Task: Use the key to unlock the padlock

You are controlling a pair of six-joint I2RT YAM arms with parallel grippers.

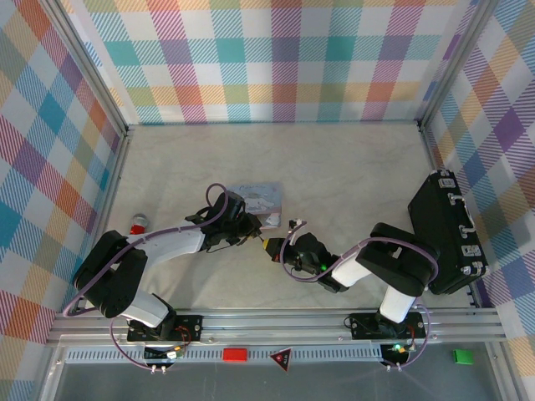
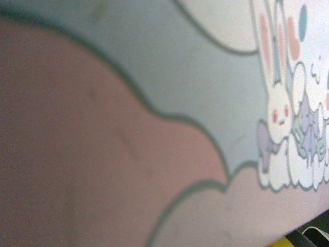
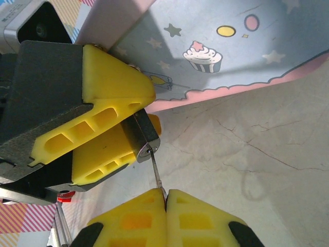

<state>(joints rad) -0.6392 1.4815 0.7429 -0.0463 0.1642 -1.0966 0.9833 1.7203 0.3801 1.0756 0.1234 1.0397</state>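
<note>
One padlock (image 3: 142, 134) clamped in left gripper (image 3: 146, 113); one key (image 3: 156, 172) pinched by right gripper (image 3: 165, 197).

Pale marbled table (image 1: 334, 159). Bears a pastel cartoon tin (image 1: 261, 199) near the middle, a black case (image 1: 447, 230) at the right side, a small red-capped cylinder (image 1: 137, 224) at the left; all well apart.

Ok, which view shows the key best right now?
Right wrist: the key runs sharp from the shut right end effector to the keyhole of the padlock that the left end effector holds. From the top external it is too small to make out; the left wrist faces the cartoon tin.
</note>
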